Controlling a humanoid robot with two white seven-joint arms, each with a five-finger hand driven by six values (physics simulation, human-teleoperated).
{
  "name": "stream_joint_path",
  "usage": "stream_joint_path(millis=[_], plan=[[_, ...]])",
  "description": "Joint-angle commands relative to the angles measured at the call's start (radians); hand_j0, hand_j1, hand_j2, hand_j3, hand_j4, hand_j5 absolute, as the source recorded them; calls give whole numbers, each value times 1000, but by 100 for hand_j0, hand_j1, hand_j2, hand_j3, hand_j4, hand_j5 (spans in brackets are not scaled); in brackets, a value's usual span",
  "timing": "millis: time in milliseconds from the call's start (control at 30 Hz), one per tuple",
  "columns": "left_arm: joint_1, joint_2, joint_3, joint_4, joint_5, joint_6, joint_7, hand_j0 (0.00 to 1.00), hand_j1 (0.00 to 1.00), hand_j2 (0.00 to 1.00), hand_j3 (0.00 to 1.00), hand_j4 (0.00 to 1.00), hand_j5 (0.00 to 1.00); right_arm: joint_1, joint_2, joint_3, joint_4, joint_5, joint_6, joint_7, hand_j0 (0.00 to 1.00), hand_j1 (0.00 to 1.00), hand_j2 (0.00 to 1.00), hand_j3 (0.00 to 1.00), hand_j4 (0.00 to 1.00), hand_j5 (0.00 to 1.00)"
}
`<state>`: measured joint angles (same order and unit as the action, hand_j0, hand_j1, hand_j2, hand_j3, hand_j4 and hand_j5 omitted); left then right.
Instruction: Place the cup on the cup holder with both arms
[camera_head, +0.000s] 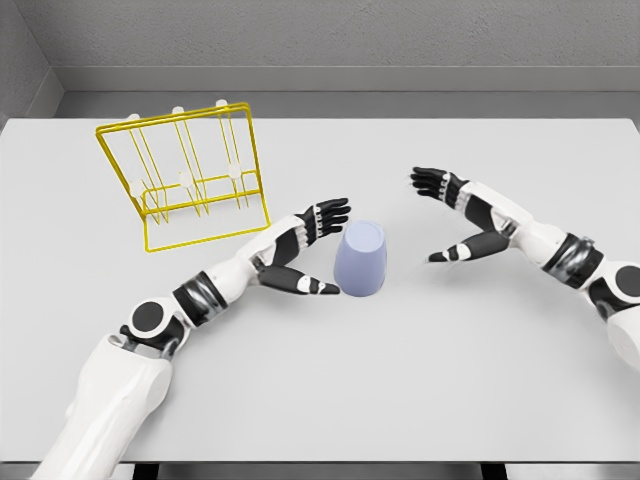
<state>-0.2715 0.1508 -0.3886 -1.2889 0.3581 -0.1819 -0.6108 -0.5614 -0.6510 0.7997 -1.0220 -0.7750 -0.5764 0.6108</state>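
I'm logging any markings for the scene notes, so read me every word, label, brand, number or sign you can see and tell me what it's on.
None: no readable text shows anywhere.
Cup: plain lavender, no print.
Cup holder: bare yellow wire, no label.
Left hand and right hand: no markings legible.
Table: blank.

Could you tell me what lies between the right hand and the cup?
Only bare table: in the head view, nothing sits between the open right hand and the cup.
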Motion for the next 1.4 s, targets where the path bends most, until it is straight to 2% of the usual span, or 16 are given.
stream_joint_path(millis=[0, 100, 267, 300, 367, 400, 433, 500, 533, 800, 1367], plan=[[0, -4, -12, -1, -11, -1, 0, 100, 100, 100, 100, 100, 100, -2, -47, -5, 2, -6, 0, 0, 100, 100, 100, 100, 100, 100], [0, -13, -12, 2, -15, 1, 0, 100, 100, 100, 100, 100, 100, -46, -102, -5, 14, -6, -2, 0, 100, 100, 100, 100, 100, 100], [-14, -33, -7, 17, -18, 6, 0, 100, 100, 100, 100, 100, 100, -63, -145, 9, -20, 13, -34, 0, 100, 100, 100, 100, 100, 100], [-14, -34, -3, 17, -18, 6, 0, 100, 100, 100, 100, 100, 100, -78, -145, 7, -13, 78, -34, 0, 100, 100, 100, 100, 100, 100], [-20, -34, -3, 23, -18, 6, 0, 100, 100, 100, 100, 100, 100, -94, -159, -8, -12, 422, -34, -20, 100, 100, 100, 100, 100, 100], [-21, -36, -3, 28, -18, 6, 0, 100, 100, 100, 100, 100, 100, -104, -161, -37, -12, 588, -34, -167, 100, 100, 100, 100, 100, 100], [-25, -40, -3, 34, -18, 6, 0, 100, 100, 100, 100, 100, 100, -106, -161, -79, -20, 723, -34, -252, 100, 100, 100, 100, 100, 100], [-35, -42, -7, 53, -18, 4, 0, 100, 100, 100, 100, 100, 100, -109, -164, -180, -76, 957, -34, -358, 100, 100, 100, 100, 100, 100], [-35, -43, -10, 53, -18, 6, 0, 100, 100, 100, 100, 100, 100, -107, -171, -221, -84, 1023, -34, -424, 100, 100, 100, 100, 100, 100], [-32, -65, -15, 51, -18, 1, 0, 100, 100, 100, 100, 100, 100, -101, -170, -206, -63, 1011, -34, -434, 100, 100, 100, 100, 100, 100], [-32, -88, -15, 51, -41, 1, 0, 100, 100, 100, 100, 100, 100, -104, -142, -209, -66, 1011, -34, -428, 100, 100, 100, 100, 100, 100]])
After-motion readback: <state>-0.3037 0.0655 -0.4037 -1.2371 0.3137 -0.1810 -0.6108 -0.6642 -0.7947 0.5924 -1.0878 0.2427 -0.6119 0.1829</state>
